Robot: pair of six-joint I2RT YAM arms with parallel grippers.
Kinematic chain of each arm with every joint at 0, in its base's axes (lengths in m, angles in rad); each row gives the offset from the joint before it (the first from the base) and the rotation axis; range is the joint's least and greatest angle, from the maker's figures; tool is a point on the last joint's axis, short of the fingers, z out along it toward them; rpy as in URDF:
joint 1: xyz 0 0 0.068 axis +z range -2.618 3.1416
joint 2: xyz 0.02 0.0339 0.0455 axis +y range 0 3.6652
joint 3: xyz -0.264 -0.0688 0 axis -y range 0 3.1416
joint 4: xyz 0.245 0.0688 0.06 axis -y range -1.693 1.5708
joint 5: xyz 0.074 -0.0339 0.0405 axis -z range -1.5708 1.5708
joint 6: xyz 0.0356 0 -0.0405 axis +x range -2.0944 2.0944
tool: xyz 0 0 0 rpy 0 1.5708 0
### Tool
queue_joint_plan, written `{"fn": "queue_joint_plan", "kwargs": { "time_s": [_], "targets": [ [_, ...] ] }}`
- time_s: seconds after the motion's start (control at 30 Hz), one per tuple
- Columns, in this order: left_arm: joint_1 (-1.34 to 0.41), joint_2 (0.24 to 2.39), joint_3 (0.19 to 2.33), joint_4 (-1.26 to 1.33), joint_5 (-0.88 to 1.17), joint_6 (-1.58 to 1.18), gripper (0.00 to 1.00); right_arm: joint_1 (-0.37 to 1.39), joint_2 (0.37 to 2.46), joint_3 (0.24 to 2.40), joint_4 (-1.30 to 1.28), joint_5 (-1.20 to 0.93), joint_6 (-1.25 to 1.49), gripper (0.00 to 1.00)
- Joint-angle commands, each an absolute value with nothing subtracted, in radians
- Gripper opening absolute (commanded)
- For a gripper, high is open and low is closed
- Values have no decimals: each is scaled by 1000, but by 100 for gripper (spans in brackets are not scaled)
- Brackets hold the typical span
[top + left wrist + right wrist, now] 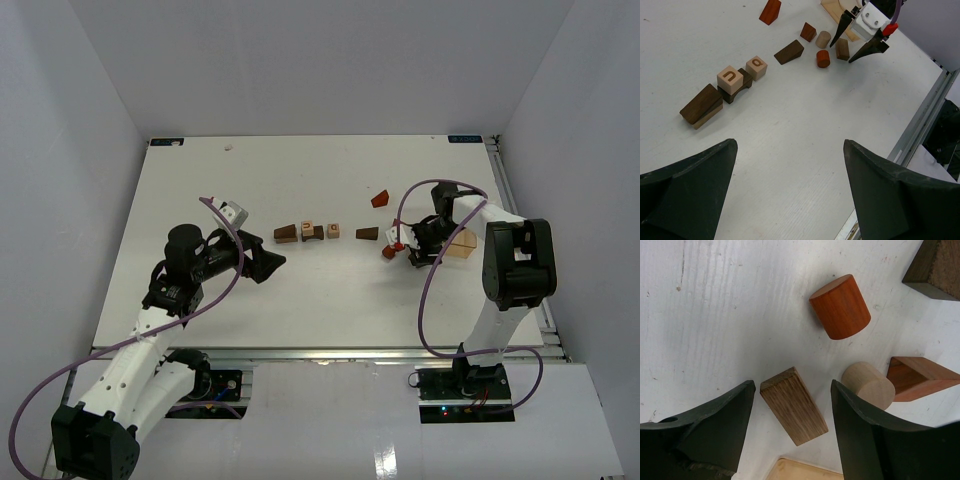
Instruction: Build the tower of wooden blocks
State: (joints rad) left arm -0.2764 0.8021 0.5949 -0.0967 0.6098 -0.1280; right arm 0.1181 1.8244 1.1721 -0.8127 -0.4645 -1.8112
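straddles brown block (794, 412) at lower centre with released right gripper (791, 390); holds left gripper (790, 144) released, empty, at bottom.

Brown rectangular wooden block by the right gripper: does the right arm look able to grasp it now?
Probably yes. The open right gripper straddles the brown rectangular wooden block; a tan wooden cylinder beside one finger may get nudged.

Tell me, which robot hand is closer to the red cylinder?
Right. The right gripper hovers just beside the red cylinder; the left gripper is far off to its left.
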Motion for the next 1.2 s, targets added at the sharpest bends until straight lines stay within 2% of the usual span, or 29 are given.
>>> {"fn": "queue_joint_plan", "kwargs": {
  "time_s": [0.0,0.73,0.87,1.17],
  "targets": [
    [-270,784,594,-89,612,-126,98,117,1822,1182,-803,-463,-1801,68],
    [-270,784,594,-89,614,-126,98,115,1864,1279,-937,-344,-1907,68],
    [-270,785,592,-89,611,-124,98,117,1890,1301,-953,-346,-1913,62],
    [-270,791,594,-89,614,-123,98,117,1886,1294,-959,-342,-1916,38]
  ]
}}
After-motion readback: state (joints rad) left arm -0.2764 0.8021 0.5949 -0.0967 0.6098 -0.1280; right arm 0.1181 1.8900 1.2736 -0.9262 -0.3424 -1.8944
